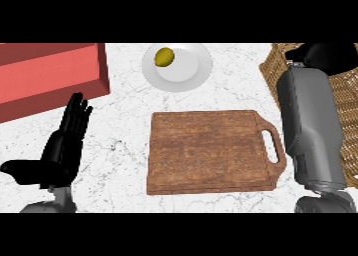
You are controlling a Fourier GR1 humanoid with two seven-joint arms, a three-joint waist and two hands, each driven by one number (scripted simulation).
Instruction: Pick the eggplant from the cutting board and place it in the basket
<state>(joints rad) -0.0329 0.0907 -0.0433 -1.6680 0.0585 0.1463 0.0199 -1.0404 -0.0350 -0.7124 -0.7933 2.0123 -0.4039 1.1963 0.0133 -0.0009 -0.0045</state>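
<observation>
The brown wooden cutting board (211, 152) lies in the middle of the counter with nothing on it. No eggplant shows anywhere in the view. The woven basket (355, 125) stands at the right edge. My right forearm stretches up over the basket's left side, and my right hand (326, 56) hangs above the basket's far corner; what is under or inside it is hidden. My left hand (67, 137) rests open at the lower left, fingers straight and pointing up, well apart from the board.
A white plate (193, 75) with a small yellow-green fruit (165, 57) sits behind the board. A red box (42, 75) fills the far left corner. White marble counter shows between the board and my left hand.
</observation>
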